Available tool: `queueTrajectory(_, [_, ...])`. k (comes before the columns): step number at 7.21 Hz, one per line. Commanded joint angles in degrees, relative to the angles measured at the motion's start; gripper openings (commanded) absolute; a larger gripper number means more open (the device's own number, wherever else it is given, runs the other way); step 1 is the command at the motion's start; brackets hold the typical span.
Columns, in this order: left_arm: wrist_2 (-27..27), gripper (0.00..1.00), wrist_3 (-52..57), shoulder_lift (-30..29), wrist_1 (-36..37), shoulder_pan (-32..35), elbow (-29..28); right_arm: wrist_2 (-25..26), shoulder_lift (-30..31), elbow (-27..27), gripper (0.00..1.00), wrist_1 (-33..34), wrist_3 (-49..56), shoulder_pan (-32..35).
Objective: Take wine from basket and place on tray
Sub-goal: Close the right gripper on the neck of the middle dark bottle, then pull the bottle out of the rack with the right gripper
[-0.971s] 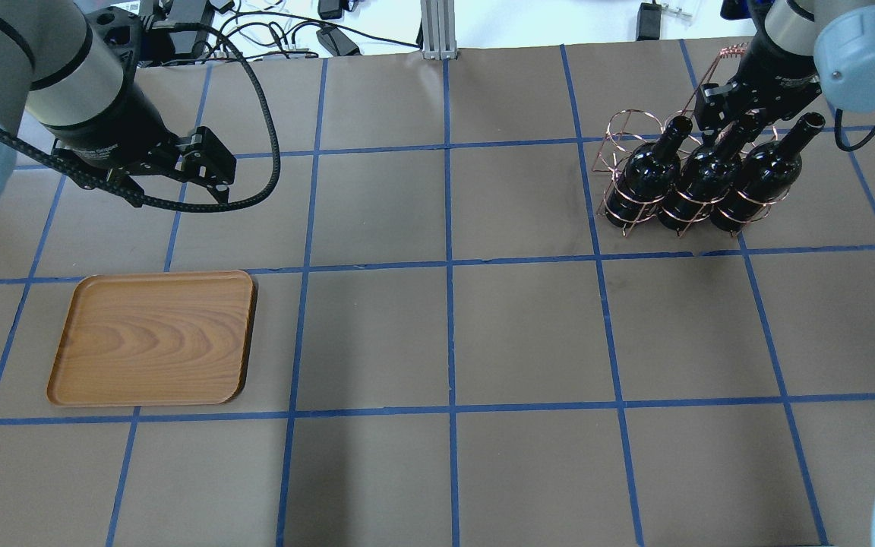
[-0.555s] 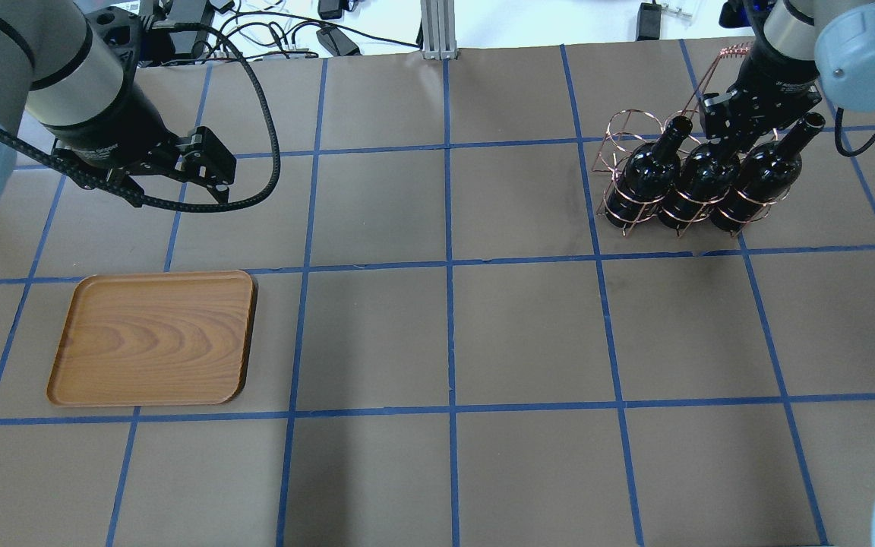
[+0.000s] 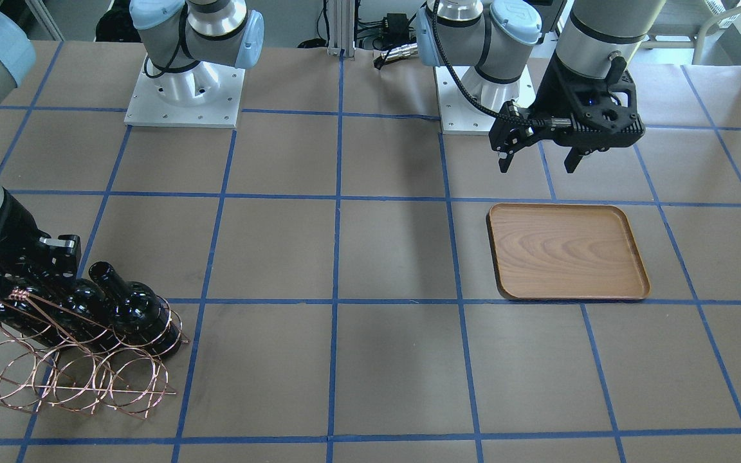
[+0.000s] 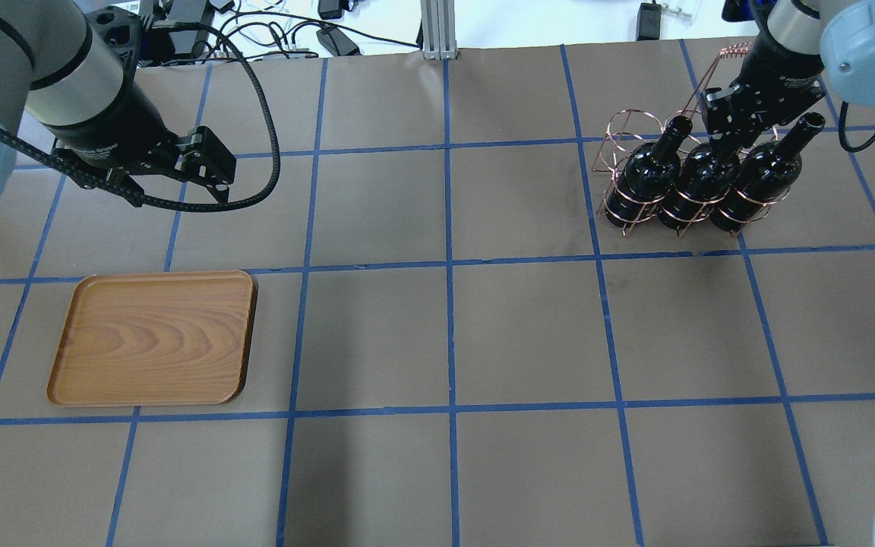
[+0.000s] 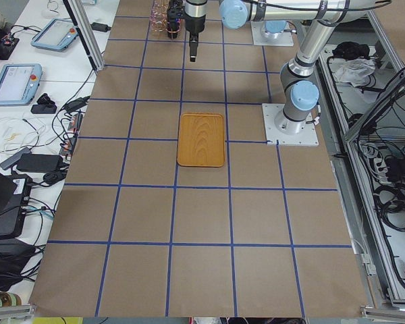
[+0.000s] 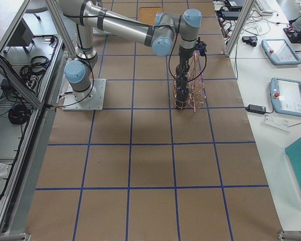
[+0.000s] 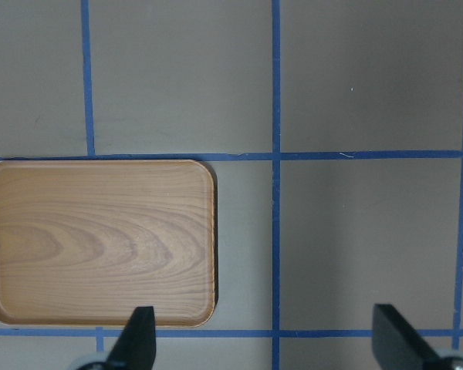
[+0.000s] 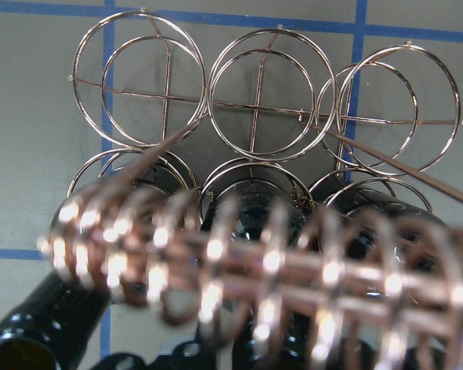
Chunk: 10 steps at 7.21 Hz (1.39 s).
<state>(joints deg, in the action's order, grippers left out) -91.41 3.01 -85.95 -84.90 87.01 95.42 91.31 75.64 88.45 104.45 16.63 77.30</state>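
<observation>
Black-glass wine point(image 4: 700, 182), middle of three in the basket point(image 4: 623, 140), has the right pincer point(image 4: 724, 135) at its neck, whether clamped I cannot tell; it should grip squarely, then lift straight up.

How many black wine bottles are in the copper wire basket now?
3, in the robot-side row of the copper wire basket, seen overhead: left black glass bottle, middle bottle, right bottle.
</observation>
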Motion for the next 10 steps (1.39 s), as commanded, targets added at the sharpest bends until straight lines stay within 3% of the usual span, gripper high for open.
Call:
queueTrajectory(1, [0.00, 1.00, 0.07, 0.08, 0.00, -0.09, -0.05, 0.45, 0.03, -0.04, 0.42, -0.03, 0.33, -0.04])
queueTrajectory(5, [-0.62, 1.00, 0.07, 0.00, 0.00, -0.09, 0.03, -0.16, 0.47, -0.30, 0.15, -0.12, 0.25, -0.04])
queueTrajectory(6, [-0.62, 1.00, 0.07, 0.00, 0.00, -0.09, 0.03, -0.25, 0.56, -2.21, 0.13, -0.99, 0.16, -0.04])
queueTrajectory(8, [-0.62, 1.00, 0.24, 0.09, 0.00, -0.09, -0.05, -0.25, 0.65, -12.12, 0.11, -12.37, -0.02, 0.05])
queueTrajectory(10, [-0.62, 1.00, 0.24, 0.08, 0.00, -0.09, 0.03, 0.71, 4.66, -15.85, 0.11, -18.47, -0.11, 0.05])
